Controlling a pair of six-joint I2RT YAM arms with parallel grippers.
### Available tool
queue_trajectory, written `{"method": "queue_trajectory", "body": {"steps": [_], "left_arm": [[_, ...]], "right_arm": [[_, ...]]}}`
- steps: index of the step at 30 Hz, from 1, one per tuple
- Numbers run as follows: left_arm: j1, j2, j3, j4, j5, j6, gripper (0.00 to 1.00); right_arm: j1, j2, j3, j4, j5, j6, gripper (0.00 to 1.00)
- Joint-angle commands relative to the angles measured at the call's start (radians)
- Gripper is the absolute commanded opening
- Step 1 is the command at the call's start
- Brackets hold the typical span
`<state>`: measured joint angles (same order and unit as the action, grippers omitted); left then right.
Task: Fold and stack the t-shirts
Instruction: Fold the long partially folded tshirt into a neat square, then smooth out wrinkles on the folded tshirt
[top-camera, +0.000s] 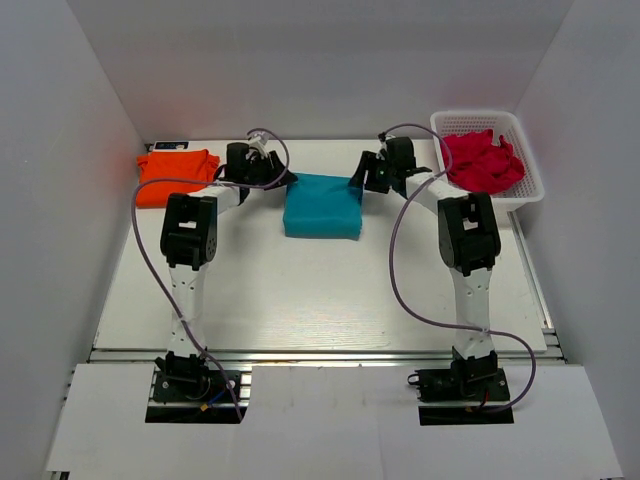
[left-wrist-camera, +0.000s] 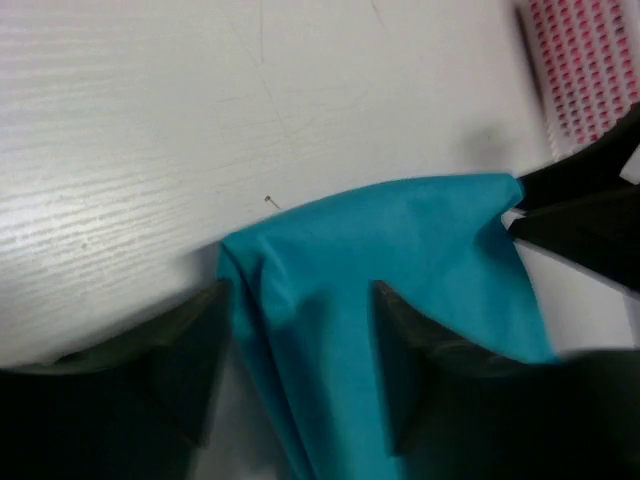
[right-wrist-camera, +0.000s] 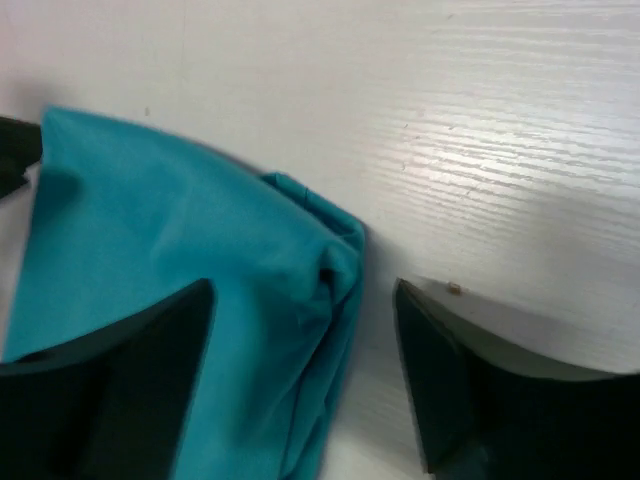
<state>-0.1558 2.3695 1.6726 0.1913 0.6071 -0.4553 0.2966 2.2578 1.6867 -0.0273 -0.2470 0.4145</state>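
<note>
Wide open, our left gripper (left-wrist-camera: 300, 295) and right gripper (right-wrist-camera: 302, 290) are straddling the limp teal t-shirt (top-camera: 322, 205) at its ten and two o'clock corners; we are letting go there.

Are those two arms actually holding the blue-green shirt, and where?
Nothing is gripped: the left fingers and right fingers are spread open astride the two far corners of the teal t-shirt.

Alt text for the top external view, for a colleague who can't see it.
A folded teal t-shirt lies mid-table with the left tool and right tool at its far corners. A folded orange t-shirt sits far left; a white basket of pink clothes sits far right.
</note>
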Motion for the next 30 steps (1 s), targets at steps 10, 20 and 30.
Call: {"method": "queue_trajectory", "body": {"steps": [10, 20, 30], "left_arm": [[-0.022, -0.188, 0.003, 0.028, -0.02, 0.01, 1.0], [-0.044, -0.024, 0.065, 0.128, 0.089, -0.089, 1.0], [-0.044, 0.132, 0.147, 0.074, 0.079, -0.111, 1.0]], "right_arm": [[-0.004, -0.145, 0.084, -0.037, -0.152, -0.082, 0.9], [-0.001, -0.02, 0.093, 0.127, -0.328, 0.081, 0.9], [-0.065, 0.189, 0.157, 0.17, -0.319, 0.248, 0.9]]}}
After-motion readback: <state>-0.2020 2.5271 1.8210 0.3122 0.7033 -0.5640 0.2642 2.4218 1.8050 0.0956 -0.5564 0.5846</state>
